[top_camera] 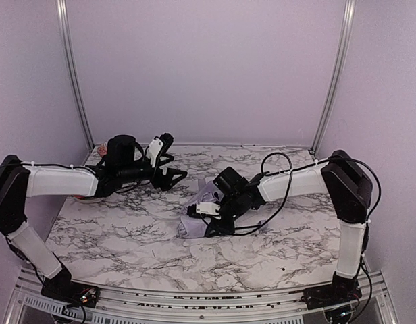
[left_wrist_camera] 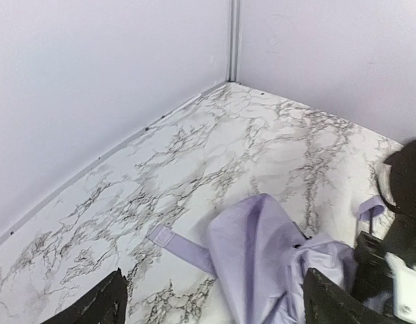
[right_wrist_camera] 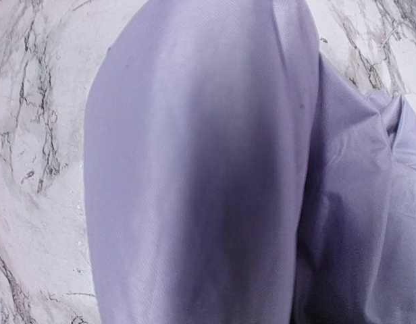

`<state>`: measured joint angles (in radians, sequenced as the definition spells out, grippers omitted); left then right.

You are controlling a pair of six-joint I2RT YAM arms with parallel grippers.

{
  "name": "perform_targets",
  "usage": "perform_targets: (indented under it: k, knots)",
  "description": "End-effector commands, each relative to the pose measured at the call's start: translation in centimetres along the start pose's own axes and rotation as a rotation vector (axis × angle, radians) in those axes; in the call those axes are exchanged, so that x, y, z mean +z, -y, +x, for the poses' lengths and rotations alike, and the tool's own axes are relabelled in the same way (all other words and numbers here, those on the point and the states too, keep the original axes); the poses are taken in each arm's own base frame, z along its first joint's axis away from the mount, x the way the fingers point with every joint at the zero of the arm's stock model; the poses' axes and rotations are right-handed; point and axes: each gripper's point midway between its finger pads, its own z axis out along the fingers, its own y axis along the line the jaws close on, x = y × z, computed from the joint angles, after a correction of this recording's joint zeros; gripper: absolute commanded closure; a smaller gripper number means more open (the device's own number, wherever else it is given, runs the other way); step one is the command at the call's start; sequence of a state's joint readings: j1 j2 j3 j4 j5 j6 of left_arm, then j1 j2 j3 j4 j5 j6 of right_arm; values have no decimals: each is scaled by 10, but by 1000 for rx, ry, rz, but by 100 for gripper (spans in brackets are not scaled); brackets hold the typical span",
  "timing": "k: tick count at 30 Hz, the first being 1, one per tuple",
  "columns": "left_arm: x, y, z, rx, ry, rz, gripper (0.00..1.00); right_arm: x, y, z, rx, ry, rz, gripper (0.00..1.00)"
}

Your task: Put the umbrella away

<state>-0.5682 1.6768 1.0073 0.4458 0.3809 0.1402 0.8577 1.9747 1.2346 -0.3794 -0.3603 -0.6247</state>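
while my left end effector (top_camera: 171, 160) hangs wide open off to the rear left, the lavender umbrella (top_camera: 193, 228) lies crumpled on the counter (top_camera: 113, 236) beneath my right end effector (top_camera: 209, 217), whose grip i cannot tell; judged best: bunch loose fabric tight before winding the strap (left_wrist_camera: 169, 236).
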Motion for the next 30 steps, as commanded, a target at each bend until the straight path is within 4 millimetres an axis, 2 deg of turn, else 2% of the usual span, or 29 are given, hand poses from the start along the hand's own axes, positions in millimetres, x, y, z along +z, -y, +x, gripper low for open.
perform_targets:
  k: [1,4,6,7,10,13,16,20,23,26,28,30]
  knots:
    - [-41,75,-2,240,74,89,13,20,-57,92,399,-254,-351,71]
    - [-66,125,25,464,64,129,18,19,-60,93,494,-232,-447,73]
    - [-73,148,48,606,32,141,18,19,-63,91,523,-218,-491,73]
    - [-72,160,68,698,-36,136,16,20,-61,88,543,-209,-521,73]
    - [-57,164,94,824,-139,143,10,20,-61,83,553,-192,-544,73]
    - [-34,156,109,926,-228,102,5,20,-63,83,555,-190,-551,73]
    - [-13,157,117,958,-264,115,2,18,-64,83,544,-193,-550,73]
    - [7,152,118,971,-293,97,1,14,-66,82,528,-193,-555,71]
    - [18,154,139,946,-366,157,1,12,-64,79,518,-179,-553,70]
    - [18,149,166,915,-484,194,8,8,-58,70,496,-146,-530,68]
    - [11,155,181,856,-554,277,13,4,-51,62,474,-115,-502,66]
    - [6,161,188,809,-598,338,21,-2,-41,53,459,-86,-469,62]
